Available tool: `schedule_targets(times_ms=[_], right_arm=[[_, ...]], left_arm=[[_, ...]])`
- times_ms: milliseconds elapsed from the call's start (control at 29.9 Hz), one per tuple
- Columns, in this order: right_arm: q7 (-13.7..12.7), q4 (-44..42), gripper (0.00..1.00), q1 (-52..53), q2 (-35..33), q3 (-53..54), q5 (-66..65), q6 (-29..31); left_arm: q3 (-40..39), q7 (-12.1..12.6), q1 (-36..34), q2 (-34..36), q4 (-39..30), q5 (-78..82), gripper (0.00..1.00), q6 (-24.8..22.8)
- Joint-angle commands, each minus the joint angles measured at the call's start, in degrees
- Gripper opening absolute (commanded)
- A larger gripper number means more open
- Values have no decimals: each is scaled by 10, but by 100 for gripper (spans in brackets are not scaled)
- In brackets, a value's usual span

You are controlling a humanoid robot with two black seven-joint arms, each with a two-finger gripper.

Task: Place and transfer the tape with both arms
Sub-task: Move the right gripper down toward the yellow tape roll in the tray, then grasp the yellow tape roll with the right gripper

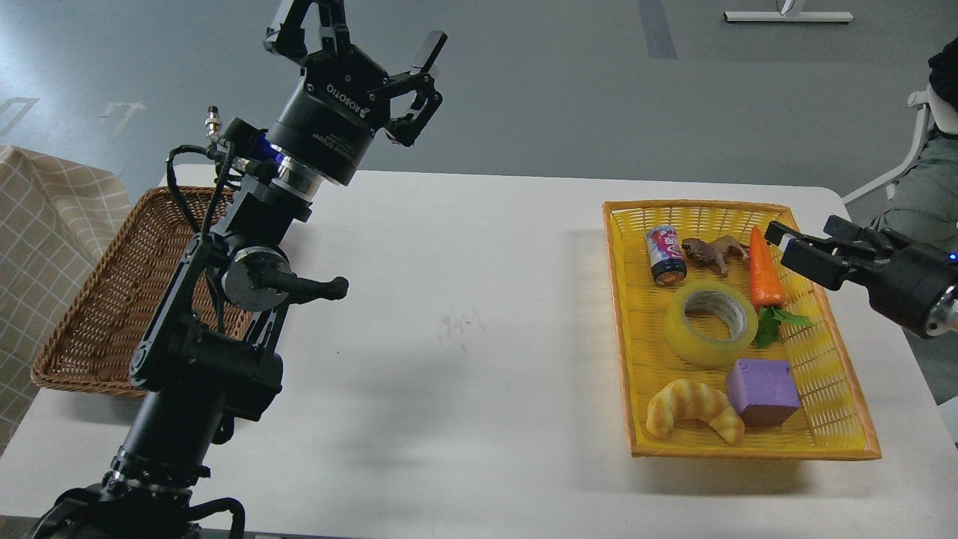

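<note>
The tape [679,340], a yellow translucent roll with a grey-white core, lies flat in the middle of the yellow basket [616,329] on the right of the table. My right gripper [780,241] reaches in from the right edge over the basket's far right part, by the carrot [763,271], above and to the right of the tape. Its two fingers point left with a gap between them and hold nothing. My left gripper [363,36] is raised high over the table's far left, open and empty.
The yellow basket also holds a small can [665,255], a brown toy animal [711,252], a purple block [762,391] and a croissant [692,408]. A brown wicker basket [97,299] stands at the left behind my left arm. A person sits at the far right.
</note>
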Motion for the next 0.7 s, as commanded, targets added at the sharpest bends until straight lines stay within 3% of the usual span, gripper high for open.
schedule_targets(times_ms=[0, 668], right_arm=[[0, -24, 99, 0, 10, -15, -16, -3], [0, -148, 96, 76, 44, -167, -47, -32]], left_arm=[[0, 0, 0, 0, 0, -1, 98, -1], [0, -1, -2, 0, -1, -1, 98, -1]])
